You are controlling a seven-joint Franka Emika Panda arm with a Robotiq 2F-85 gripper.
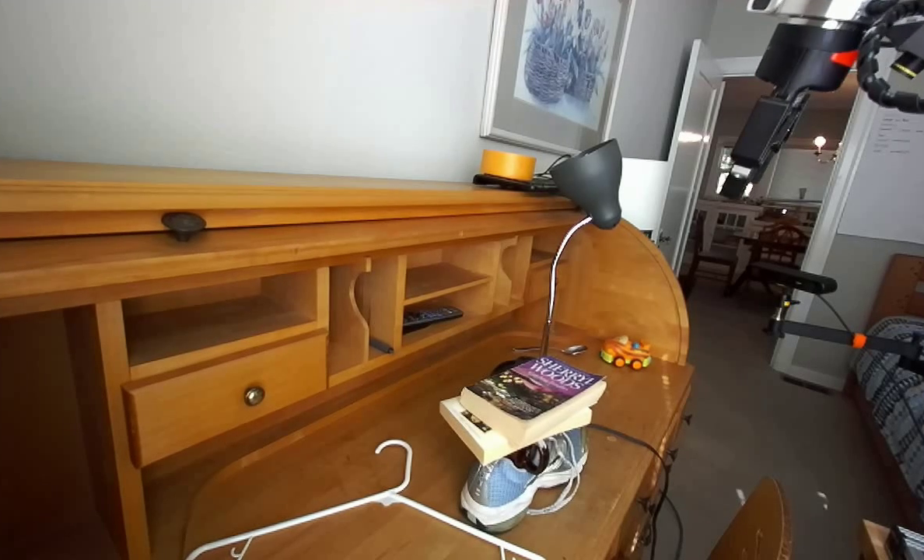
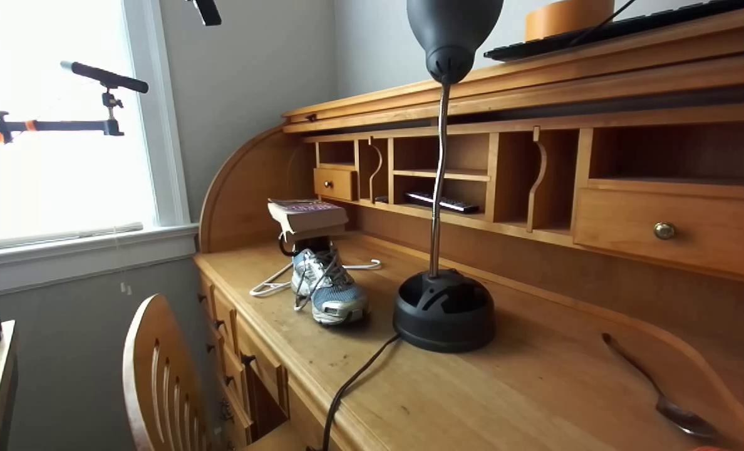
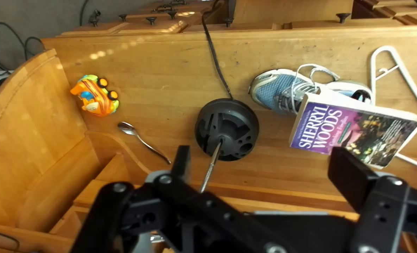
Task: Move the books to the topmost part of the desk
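Observation:
The books [image 1: 540,389] are a small stack with pale edges and a purple picture cover on top. They rest on the blue-and-white sneaker on the desk's work surface. They also show in an exterior view [image 2: 315,219] and in the wrist view [image 3: 345,130]. The honey-coloured desk [image 1: 197,179] has cubbyholes and a long top ledge; its work surface shows in the wrist view [image 3: 159,88]. My gripper [image 1: 738,183] hangs high in the air, apart from the books. In the wrist view my gripper [image 3: 260,154] is open, with nothing between its fingers.
A black lamp [image 1: 590,183] stands near the books; its base [image 2: 444,319] is on the work surface. An orange roll [image 1: 507,165] and a keyboard [image 2: 647,31] lie on the ledge. The sneaker [image 3: 278,88], white hanger [image 1: 388,496], toy car [image 3: 96,95] and spoon [image 3: 138,137] lie below.

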